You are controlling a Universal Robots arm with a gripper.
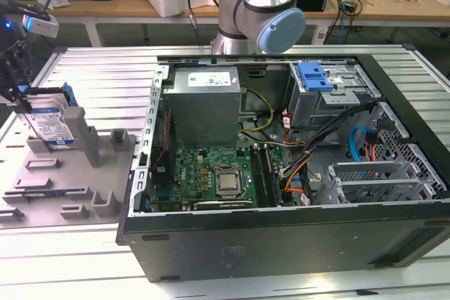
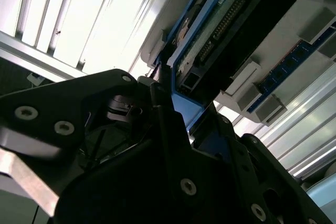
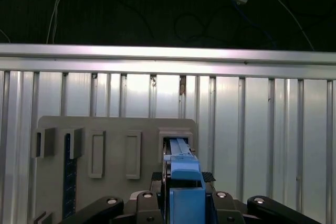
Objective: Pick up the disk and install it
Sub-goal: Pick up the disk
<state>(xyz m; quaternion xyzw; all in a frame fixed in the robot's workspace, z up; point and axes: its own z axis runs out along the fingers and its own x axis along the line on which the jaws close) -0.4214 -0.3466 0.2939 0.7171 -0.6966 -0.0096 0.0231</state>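
Observation:
The disk (image 1: 50, 123), silver with a white-and-blue label in a blue carrier frame, stands on edge at the grey fixture plate (image 1: 70, 187) on the exterior view's left. My gripper (image 1: 17, 100) sits at its top end, fingers on either side. In the first wrist view the blue carrier (image 3: 184, 179) lies between the black fingers (image 3: 152, 182), its far end at a slot in the grey plate (image 3: 105, 124). In the second wrist view the disk's connector edge (image 2: 226, 24) runs away from the gripper (image 2: 170, 95), which is part open around it.
An open computer case (image 1: 281, 233) fills the middle and right, with motherboard (image 1: 211, 177), power supply (image 1: 204, 100) and a metal drive cage (image 1: 351, 89) topped by a blue latch (image 1: 314, 75). The arm's base (image 1: 260, 12) stands behind the case. A grey post (image 1: 86, 135) rises beside the disk.

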